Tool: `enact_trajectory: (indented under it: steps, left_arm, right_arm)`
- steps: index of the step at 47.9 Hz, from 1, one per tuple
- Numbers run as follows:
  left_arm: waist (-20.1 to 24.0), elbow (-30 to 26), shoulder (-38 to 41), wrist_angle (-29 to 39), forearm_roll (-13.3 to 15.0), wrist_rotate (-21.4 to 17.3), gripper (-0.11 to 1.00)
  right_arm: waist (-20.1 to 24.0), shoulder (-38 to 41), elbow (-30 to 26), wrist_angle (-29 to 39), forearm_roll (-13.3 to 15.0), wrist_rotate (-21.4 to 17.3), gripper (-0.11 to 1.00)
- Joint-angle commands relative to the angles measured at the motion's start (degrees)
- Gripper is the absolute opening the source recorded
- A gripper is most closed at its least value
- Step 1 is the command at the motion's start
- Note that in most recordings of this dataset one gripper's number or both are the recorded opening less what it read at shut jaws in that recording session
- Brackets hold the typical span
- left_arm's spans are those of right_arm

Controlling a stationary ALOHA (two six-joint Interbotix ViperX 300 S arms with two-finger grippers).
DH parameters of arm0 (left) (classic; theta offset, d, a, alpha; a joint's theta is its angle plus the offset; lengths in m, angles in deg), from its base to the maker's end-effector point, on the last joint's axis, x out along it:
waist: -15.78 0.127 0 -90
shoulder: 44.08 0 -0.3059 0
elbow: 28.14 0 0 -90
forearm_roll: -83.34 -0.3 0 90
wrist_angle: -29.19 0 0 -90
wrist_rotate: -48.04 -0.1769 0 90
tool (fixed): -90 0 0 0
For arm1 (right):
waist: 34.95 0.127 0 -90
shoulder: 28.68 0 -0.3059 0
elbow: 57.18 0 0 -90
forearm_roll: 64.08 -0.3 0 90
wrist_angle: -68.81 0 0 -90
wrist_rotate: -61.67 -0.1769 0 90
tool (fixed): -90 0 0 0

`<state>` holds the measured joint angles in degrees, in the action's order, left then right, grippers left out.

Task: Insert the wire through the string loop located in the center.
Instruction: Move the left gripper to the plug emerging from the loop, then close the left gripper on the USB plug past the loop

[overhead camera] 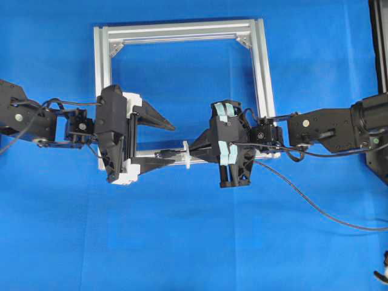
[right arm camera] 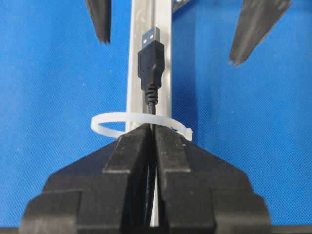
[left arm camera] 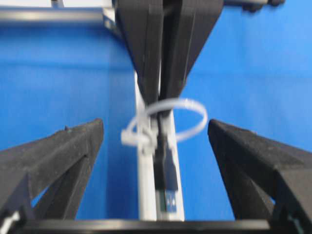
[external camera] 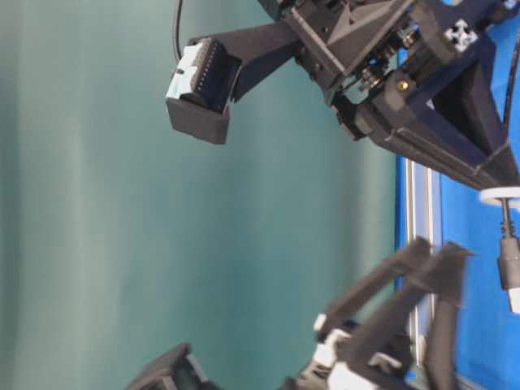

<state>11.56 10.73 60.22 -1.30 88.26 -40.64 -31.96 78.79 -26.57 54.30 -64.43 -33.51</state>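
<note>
Two arms meet over a blue worktop [overhead camera: 194,242], one reaching in from 9 o'clock and the other from 3 o'clock in the overhead view. Between them lies a square silver frame [overhead camera: 182,29], its far rail at 12 o'clock and its near rail running under both grippers.

On the 9 o'clock side, the left gripper [overhead camera: 171,145] has its fingers [overhead camera: 159,119] spread wide apart, one angled above the near rail and one along it, with the plug between them but not gripped. In the left wrist view those fingers sit at 8 and 4 o'clock, well apart from the plug in the middle.

At 3 o'clock of the loop, the right gripper [right arm camera: 153,130] has its fingers [right arm camera: 130,146] pressed together on the wire [right arm camera: 150,105], just behind the plug. Its tips touch or nearly touch the loop; the overhead view is too coarse to say which. Behind the gripper, the wire trails off across the worktop toward 4 o'clock in the overhead view.

From the right wrist view, the wire runs straight up toward 12 o'clock, through the string loop [right arm camera: 109,118] and over the near rail. Its plug [right arm camera: 151,58] lies wholly beyond the loop, metal tip pointing toward the open left fingers.

Smallest of all, the white loop stands upright on the middle of the near rail, ringing the wire just ahead of the right fingertips.
</note>
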Motion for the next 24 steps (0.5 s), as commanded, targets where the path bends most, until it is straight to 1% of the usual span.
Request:
enact_trajectory:
  steps: [1, 11, 24]
  left_arm:
    - [-0.7, -1.0, 1.0, -0.2, -0.1, 0.4, 0.92]
    - [-1.1, -1.4, 5.5, -0.4, -0.1, 1.8, 0.92]
    - [-1.1, -1.8, 5.8, -1.1, -0.1, 2.0, 0.92]
  right_arm:
    - [0.1, -0.9, -0.7, -0.2, 0.1, 0.0, -0.02]
    - [0.1, -0.9, -0.6, -0.2, 0.1, 0.0, -0.02]
    - [0.0, -0.9, -0.7, 0.1, 0.1, 0.0, -0.02]
